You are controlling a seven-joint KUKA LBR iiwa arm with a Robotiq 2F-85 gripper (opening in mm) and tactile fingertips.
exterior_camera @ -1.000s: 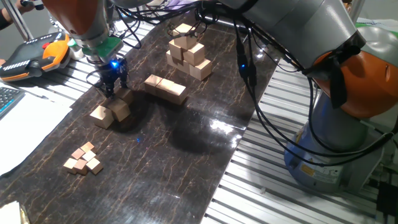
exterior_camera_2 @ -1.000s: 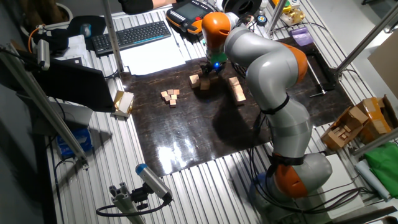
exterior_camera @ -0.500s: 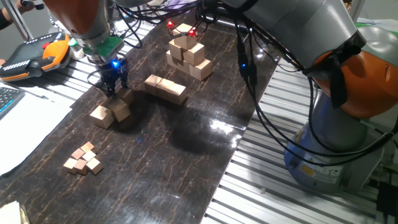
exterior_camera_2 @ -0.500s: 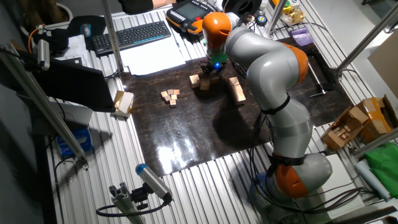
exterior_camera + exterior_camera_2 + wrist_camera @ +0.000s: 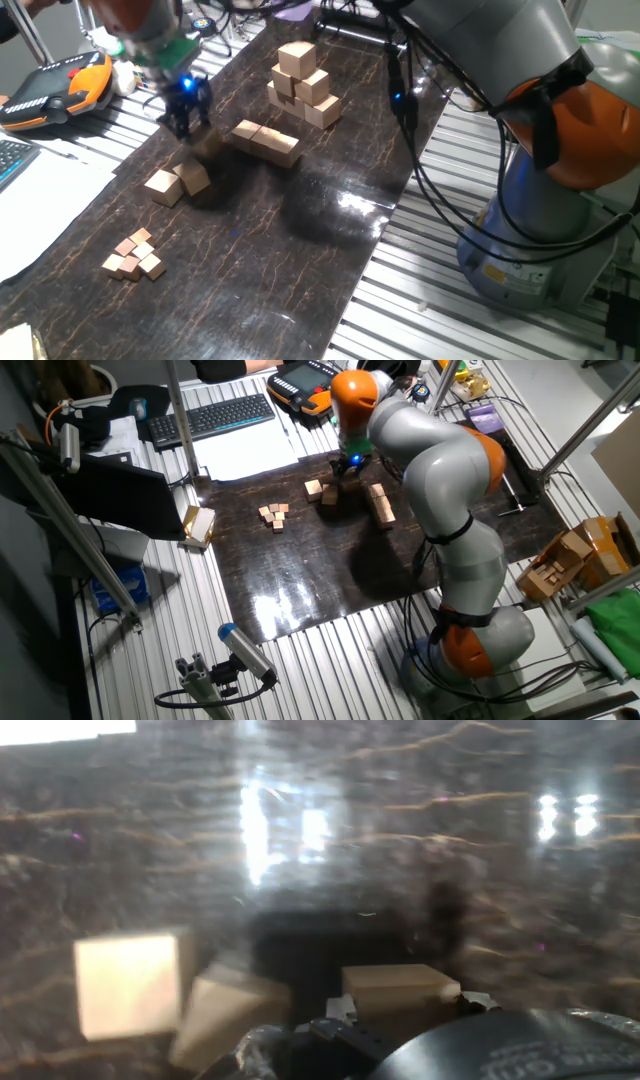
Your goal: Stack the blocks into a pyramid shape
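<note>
Two tan blocks [image 5: 163,186] [image 5: 195,178] sit side by side on the dark mat, also seen as blocks [image 5: 313,488] [image 5: 329,498]. A short row of blocks [image 5: 266,142] lies to their right. Raised above the mat behind the pair, my gripper [image 5: 187,118] is blurred by motion. In the hand view my gripper [image 5: 400,1012] is shut on a block [image 5: 400,988], with the pair of blocks [image 5: 130,982] [image 5: 230,1015] lower left on the mat. A pyramid shape shows in the far stack of cubes.
A taller stack of bigger cubes [image 5: 302,82] stands at the far end of the mat. Several tiny pinkish cubes [image 5: 133,255] lie near the front left. An orange pendant [image 5: 50,90] and paper border the left side. My own arm's base [image 5: 540,230] fills the right.
My gripper has risen from the mat and shifted toward the far side, carrying one block up with it. The two blocks beside it have stayed put.
</note>
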